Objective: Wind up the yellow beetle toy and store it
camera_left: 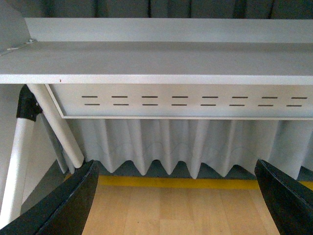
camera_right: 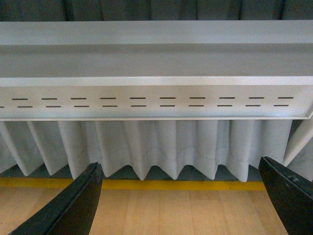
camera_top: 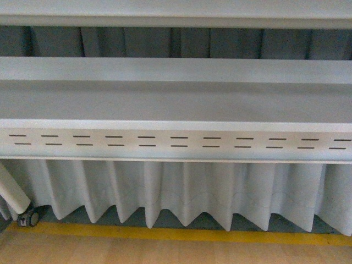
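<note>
The yellow beetle toy is out of view in every frame. My left gripper (camera_left: pixel 178 196) is open and empty, its black fingers (camera_left: pixel 73 200) wide apart over a wooden surface (camera_left: pixel 176 210). My right gripper (camera_right: pixel 181 198) is open and empty too, its black fingers (camera_right: pixel 78 203) wide apart over the same wood (camera_right: pixel 181 213). Neither gripper shows in the front view.
A white shelf unit (camera_top: pixel 176 99) with a slotted front panel (camera_top: pixel 176 142) stands ahead. A pleated white curtain (camera_top: pixel 181 192) hangs below it. A yellow strip (camera_top: pixel 176 235) edges the wood. A white leg with a castor (camera_top: pixel 27 217) stands at the left.
</note>
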You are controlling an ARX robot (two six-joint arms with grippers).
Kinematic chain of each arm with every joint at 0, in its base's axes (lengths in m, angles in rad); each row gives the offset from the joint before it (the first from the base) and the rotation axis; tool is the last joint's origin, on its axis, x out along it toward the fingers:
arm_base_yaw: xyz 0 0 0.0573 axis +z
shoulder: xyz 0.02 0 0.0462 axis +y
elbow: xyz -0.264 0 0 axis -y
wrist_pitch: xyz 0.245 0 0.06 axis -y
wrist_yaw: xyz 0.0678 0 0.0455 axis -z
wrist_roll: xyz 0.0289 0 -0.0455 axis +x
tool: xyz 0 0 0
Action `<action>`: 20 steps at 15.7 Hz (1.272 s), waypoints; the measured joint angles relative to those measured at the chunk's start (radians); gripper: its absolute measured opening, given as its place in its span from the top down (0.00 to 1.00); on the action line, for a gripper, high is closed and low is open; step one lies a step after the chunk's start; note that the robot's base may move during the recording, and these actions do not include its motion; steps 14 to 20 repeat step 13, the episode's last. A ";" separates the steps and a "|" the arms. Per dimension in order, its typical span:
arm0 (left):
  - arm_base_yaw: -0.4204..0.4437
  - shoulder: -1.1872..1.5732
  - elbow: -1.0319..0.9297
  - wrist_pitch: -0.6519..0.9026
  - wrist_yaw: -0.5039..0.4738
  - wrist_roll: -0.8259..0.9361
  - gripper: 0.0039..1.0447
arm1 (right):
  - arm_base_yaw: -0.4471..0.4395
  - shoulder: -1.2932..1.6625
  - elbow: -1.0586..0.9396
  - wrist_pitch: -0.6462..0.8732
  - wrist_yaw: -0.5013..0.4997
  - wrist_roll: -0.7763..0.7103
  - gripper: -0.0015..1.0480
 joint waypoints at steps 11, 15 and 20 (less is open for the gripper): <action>0.000 0.000 0.000 0.000 0.000 0.000 0.06 | 0.000 0.000 0.000 0.000 0.000 0.000 0.06; 0.000 0.000 0.000 0.000 0.000 0.000 0.06 | 0.000 0.000 0.000 0.000 0.000 0.000 0.06; 0.000 0.000 0.000 0.000 0.000 0.000 0.06 | 0.000 0.000 0.000 0.000 0.000 0.000 0.06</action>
